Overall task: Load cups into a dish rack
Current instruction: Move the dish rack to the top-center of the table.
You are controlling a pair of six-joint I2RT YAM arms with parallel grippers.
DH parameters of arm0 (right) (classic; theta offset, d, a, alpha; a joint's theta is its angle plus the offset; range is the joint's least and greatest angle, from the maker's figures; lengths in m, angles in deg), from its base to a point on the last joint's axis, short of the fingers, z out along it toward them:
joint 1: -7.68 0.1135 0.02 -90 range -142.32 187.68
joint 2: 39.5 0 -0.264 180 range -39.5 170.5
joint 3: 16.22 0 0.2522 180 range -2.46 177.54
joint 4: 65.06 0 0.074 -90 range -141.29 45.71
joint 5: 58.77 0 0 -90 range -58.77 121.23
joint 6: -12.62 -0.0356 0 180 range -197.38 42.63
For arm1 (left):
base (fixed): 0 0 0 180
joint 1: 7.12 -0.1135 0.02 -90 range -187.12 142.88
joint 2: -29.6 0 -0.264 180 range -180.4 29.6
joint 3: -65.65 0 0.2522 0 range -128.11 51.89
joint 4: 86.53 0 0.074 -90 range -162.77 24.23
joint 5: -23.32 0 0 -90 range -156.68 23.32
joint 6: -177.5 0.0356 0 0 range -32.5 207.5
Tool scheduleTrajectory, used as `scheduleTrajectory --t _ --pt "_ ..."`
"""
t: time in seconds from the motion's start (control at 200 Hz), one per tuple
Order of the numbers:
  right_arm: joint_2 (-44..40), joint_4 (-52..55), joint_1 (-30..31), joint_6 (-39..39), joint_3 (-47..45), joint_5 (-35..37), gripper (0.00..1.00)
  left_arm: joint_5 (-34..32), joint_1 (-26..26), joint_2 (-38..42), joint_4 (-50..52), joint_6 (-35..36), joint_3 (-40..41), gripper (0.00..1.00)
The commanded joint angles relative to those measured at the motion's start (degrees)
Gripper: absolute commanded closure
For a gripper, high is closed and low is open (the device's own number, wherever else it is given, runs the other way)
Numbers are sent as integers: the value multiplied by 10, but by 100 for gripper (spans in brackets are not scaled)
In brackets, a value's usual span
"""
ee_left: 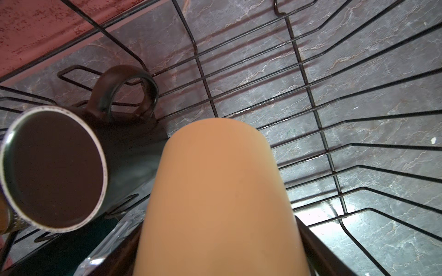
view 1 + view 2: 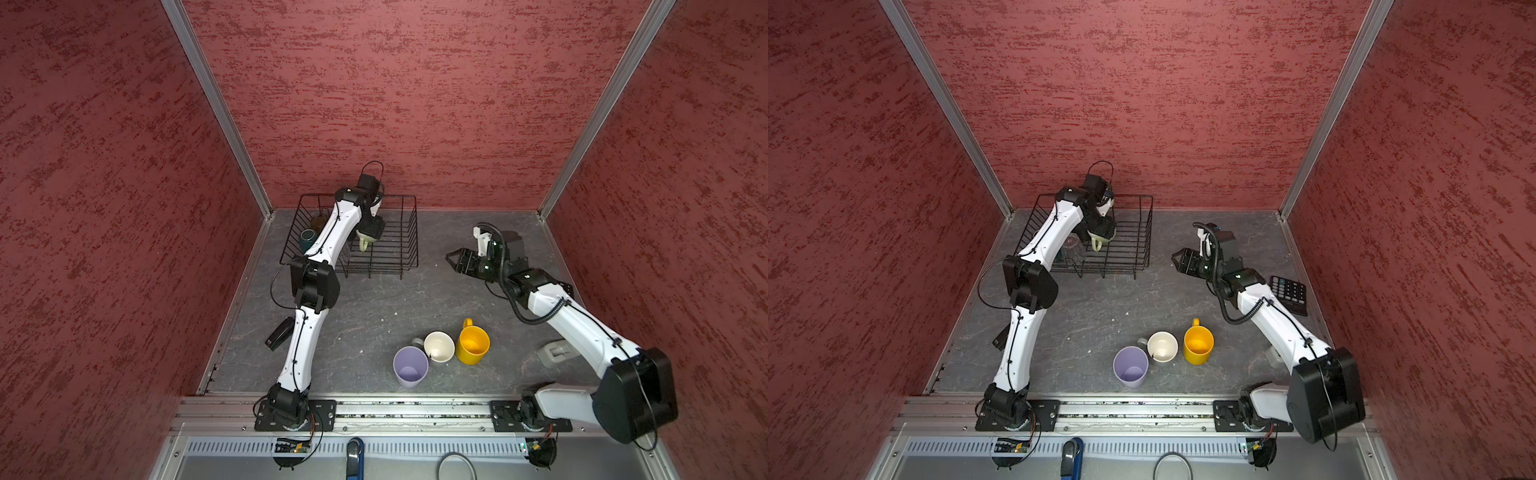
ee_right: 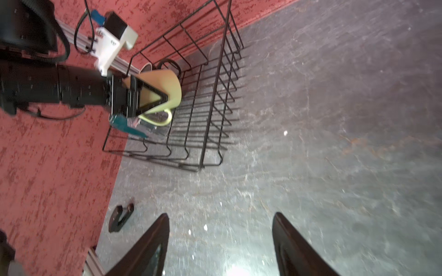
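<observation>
Pale green mug (image 3: 167,81) sits tight in the left gripper (image 2: 369,235), inside the dish rack (image 2: 409,232). It looks hard, smooth and easy to break, so grip it near the rim. The right gripper (image 3: 220,213) is wide and holds nothing.

Cups (image 2: 439,346) eight — mugs (image 2: 472,344) five, tumblers (image 2: 410,366) two, glass (image 2: 1074,245) one; dish rack (image 2: 409,241) one; stapler (image 2: 279,333) one; calculator (image 2: 1289,293) one.

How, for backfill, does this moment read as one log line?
left hand: holding pale green mug in dish rack | right hand: open, empty | waiting: lilac tumbler, grey mug, yellow mug
</observation>
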Motion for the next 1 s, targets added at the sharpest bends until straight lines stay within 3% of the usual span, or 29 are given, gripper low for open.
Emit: scheduleTrajectory --t 0.0,0.446,0.997 --pt "50 0 14 20 49 9 36 -9 -1 19 -18 -6 -5 100" --pt "252 13 82 40 191 37 47 -3 -3 38 -27 -14 17 100" --pt "318 9 103 39 223 72 68 -3 -6 57 -26 -15 24 100"
